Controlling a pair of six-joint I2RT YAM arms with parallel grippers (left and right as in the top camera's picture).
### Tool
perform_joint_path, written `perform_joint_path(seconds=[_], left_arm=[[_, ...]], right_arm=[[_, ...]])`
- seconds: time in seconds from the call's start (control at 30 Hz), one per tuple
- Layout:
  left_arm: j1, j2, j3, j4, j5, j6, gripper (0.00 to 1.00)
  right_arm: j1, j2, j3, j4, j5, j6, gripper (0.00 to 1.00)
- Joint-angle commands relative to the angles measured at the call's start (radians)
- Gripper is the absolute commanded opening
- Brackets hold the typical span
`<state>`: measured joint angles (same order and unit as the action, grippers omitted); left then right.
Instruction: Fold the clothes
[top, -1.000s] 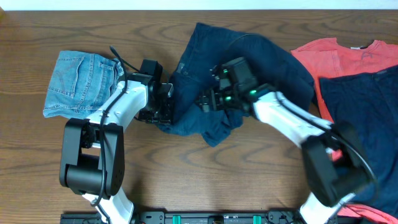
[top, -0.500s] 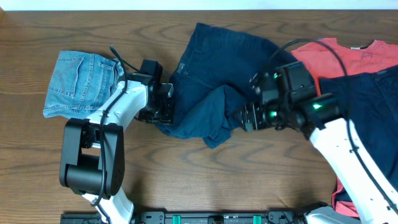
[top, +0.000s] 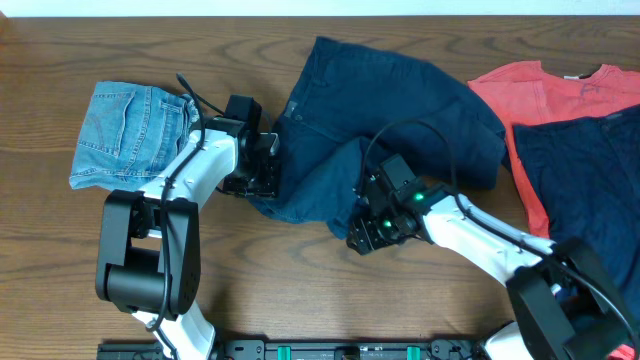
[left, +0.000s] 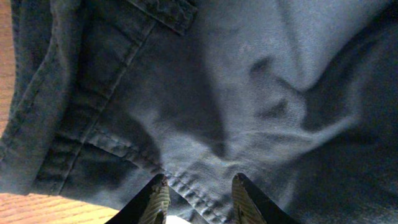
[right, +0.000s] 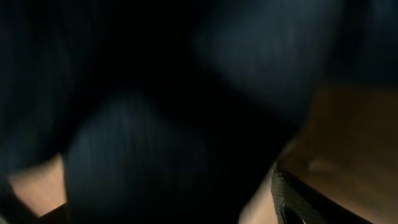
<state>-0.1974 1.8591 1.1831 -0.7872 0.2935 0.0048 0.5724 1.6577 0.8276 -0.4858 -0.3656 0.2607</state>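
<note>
Okay, soft floppy navy trousers (top: 400, 100) lie crumpled on the table (top: 300, 300), our left tool (left: 200, 202) part open just above them (left: 186, 182), right tool (top: 362, 238) at the lower edge but we can't tell its grip; we'd grab thick seams.

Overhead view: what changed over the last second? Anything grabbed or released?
The right tool swung off the middle of the navy trousers, out toward the coral T-shirt, then back to the trousers' lower edge nearest the robot. Whether it grips cloth there can't be told. Unchanged: the left tool stays part open over the trousers' left end; denim shorts and T-shirt did not move.
</note>
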Motion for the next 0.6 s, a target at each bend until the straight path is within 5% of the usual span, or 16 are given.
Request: perform_joint_path(seconds=[0.0, 0.1, 0.3, 0.37, 0.47, 0.57], left_arm=[[0.002, 0.005, -0.003, -0.003, 0.009, 0.013, 0.36], [0.002, 0.005, -0.003, -0.004, 0.009, 0.013, 0.36], [0.002, 0.005, -0.003, 0.008, 0.009, 0.013, 0.36], [0.002, 0.005, -0.003, 0.011, 0.010, 0.013, 0.36], [0.002, 0.005, -0.003, 0.010, 0.009, 0.013, 0.36], [0.002, 0.005, -0.003, 0.011, 0.009, 0.013, 0.36]], right_arm=[[0.013, 0.037, 0.003, 0.052, 0.011, 0.029, 0.74], [0.008, 0.048, 0.003, 0.089, 0.051, 0.040, 0.73], [0.012, 0.049, 0.003, 0.163, 0.119, 0.052, 0.52], [0.013, 0.049, 0.003, 0.168, 0.119, 0.044, 0.37], [0.012, 0.046, 0.004, 0.151, 0.101, 0.023, 0.01], [0.003, 0.026, 0.023, 0.073, 0.074, -0.029, 0.01]])
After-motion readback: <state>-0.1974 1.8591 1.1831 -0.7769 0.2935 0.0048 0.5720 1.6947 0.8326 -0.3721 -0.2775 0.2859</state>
